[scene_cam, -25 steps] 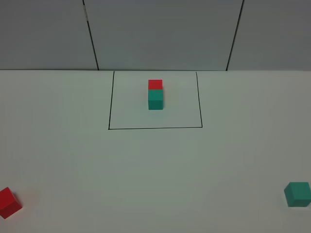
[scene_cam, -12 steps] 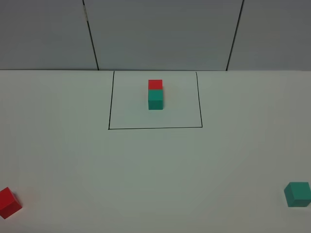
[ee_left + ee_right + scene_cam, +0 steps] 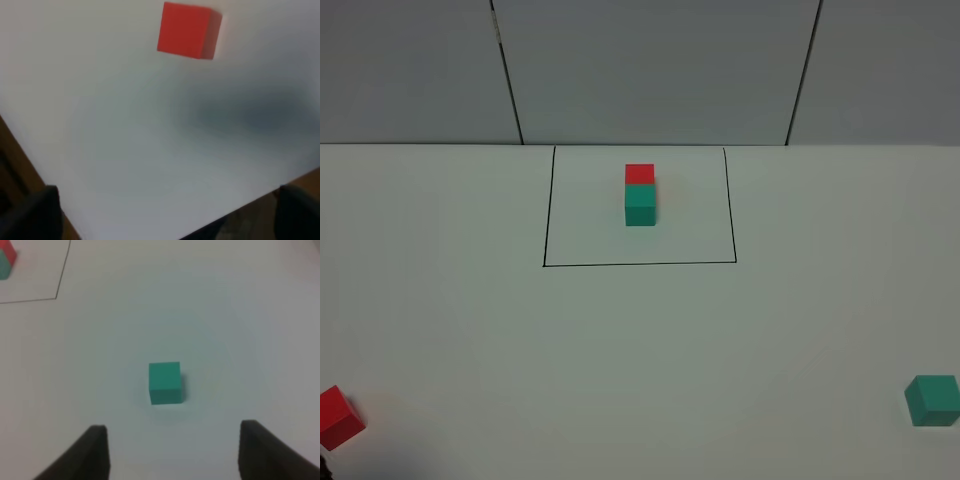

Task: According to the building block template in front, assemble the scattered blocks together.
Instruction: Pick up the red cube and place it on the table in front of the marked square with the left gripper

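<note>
The building block template (image 3: 640, 195) is a red cube joined to a teal one inside a thin black outline (image 3: 640, 264) at the back middle; its corner also shows in the right wrist view (image 3: 4, 260). Of the scattered blocks, the red cube (image 3: 338, 416) lies at the front left and the teal cube (image 3: 932, 399) at the front right. My left gripper (image 3: 167, 215) is open, a good way short of the red cube (image 3: 187, 30). My right gripper (image 3: 175, 450) is open, just short of the teal cube (image 3: 165, 383). Neither holds anything.
The white table (image 3: 640, 350) ends at a grey panelled wall (image 3: 650, 70) at the back. In the left wrist view the table's edge (image 3: 30, 165) runs close by the fingers, with brown floor beyond it.
A dark bit of the left arm has crept into the bottom left corner of the exterior view, close to the red cube. No block has moved.
</note>
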`<state>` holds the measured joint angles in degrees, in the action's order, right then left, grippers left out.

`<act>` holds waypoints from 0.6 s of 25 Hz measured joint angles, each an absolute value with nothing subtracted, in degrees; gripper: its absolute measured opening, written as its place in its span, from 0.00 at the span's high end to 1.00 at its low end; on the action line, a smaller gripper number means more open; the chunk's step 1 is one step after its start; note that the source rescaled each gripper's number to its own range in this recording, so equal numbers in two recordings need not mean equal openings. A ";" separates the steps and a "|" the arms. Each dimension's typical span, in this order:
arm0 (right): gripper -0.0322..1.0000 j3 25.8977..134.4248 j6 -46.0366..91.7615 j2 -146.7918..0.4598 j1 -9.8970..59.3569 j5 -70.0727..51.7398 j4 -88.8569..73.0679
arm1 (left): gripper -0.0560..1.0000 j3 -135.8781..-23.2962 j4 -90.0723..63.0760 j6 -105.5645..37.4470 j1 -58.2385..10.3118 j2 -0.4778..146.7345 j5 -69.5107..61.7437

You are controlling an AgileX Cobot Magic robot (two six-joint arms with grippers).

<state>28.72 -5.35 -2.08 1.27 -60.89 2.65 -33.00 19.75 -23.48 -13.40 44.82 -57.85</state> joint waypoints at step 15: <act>0.59 28.72 -5.35 -2.08 1.27 -60.89 2.65 | 0.10 -33.03 30.04 -23.30 -19.43 62.85 -47.55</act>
